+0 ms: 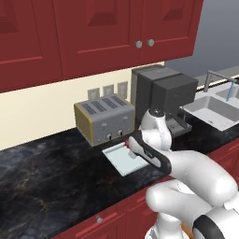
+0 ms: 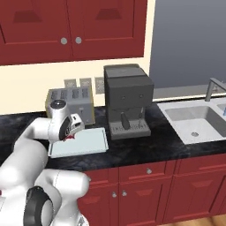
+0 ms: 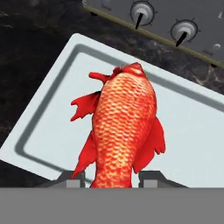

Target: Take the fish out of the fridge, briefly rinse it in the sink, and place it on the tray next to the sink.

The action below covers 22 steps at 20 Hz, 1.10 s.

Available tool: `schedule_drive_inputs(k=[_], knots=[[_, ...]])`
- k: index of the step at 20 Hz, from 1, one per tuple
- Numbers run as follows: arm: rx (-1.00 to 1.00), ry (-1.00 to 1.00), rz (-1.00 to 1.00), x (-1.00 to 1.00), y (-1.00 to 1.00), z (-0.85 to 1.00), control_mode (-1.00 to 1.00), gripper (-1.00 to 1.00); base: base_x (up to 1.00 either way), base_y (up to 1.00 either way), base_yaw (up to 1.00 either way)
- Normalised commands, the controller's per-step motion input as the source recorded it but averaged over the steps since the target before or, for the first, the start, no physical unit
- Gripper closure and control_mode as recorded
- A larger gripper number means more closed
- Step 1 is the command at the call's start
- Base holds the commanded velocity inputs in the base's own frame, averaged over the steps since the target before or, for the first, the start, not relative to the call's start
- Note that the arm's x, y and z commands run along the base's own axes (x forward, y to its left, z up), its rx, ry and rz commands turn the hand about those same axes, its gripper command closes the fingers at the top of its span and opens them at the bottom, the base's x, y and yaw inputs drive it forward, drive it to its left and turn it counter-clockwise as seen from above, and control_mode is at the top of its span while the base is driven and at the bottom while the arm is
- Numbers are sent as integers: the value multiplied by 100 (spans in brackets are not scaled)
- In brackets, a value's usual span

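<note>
My gripper is shut on the tail end of the red-orange fish, which hangs head-down over the pale tray. From the base, the gripper sits low over the tray, at its end near the toaster, and a bit of the fish shows under the hand. Whether the fish touches the tray I cannot tell. The sink lies to the right, beyond the coffee machine. The fridge is out of view.
A silver four-slot toaster stands right behind the tray, its knobs close above the fish. A dark coffee machine stands between tray and sink. The faucet rises behind the basin. Red cabinets hang overhead.
</note>
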Motion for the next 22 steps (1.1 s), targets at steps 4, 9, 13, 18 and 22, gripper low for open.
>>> schedule_drive_inputs(k=[4,9,13,18,22], knots=[[-3,-1,-4,27,0,-30,-100,100,0,0,0],[-3,-2,-7,59,0,-14,-100,100,0,0,0],[0,-1,-6,58,0,-2,-100,-100,0,0,0],[4,2,-4,24,-1,11,-100,-100,0,0,0],[7,-4,-6,-31,0,83,-100,-100,0,0,0]])
